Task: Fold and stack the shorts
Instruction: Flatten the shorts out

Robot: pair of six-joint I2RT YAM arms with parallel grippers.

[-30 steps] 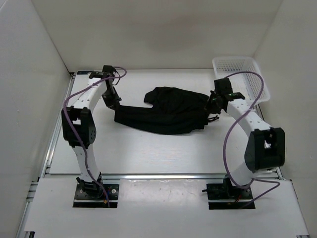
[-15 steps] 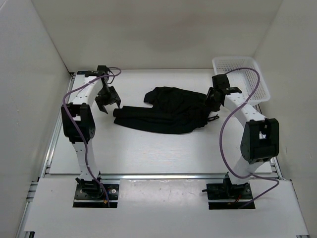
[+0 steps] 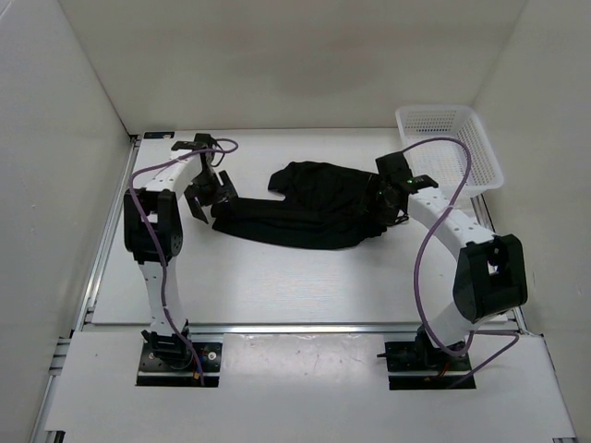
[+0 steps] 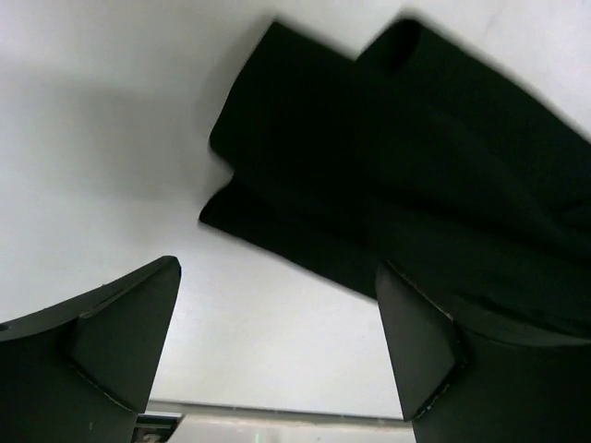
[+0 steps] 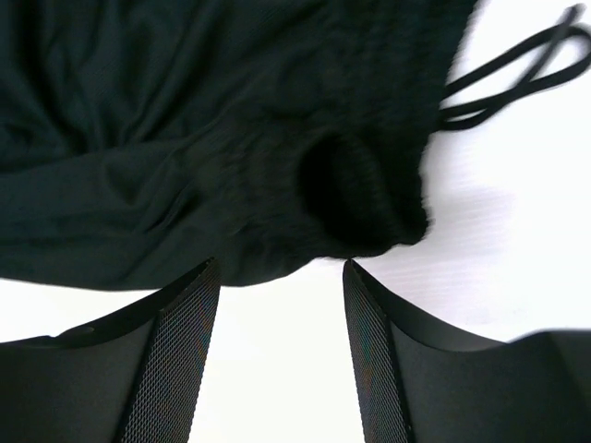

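**Both pincers open at the two ends of the one pair of shorts**

Top view: I count one pair of black shorts, one white mesh basket and my two pincers. The shorts lie crumpled on the table, about midway between its left and right edges and nearer the far edge. Their long axis runs left to right, leg ends to the left and waist end to the right. The basket sits in the far right corner; the shorts lie outside it, near its left side. My left pincer is spread open at the left end of the shorts. My right pincer is at the right end, dark against the cloth.

Left wrist view: my left pincer is wide open and holds nothing. The two leg ends of the shorts lie just ahead of it, pointing to the left.

Right wrist view: my right pincer is open with bare table between its fingers. The bunched waistband of the shorts lies just beyond the tips. One thin drawstring trails off to the right.
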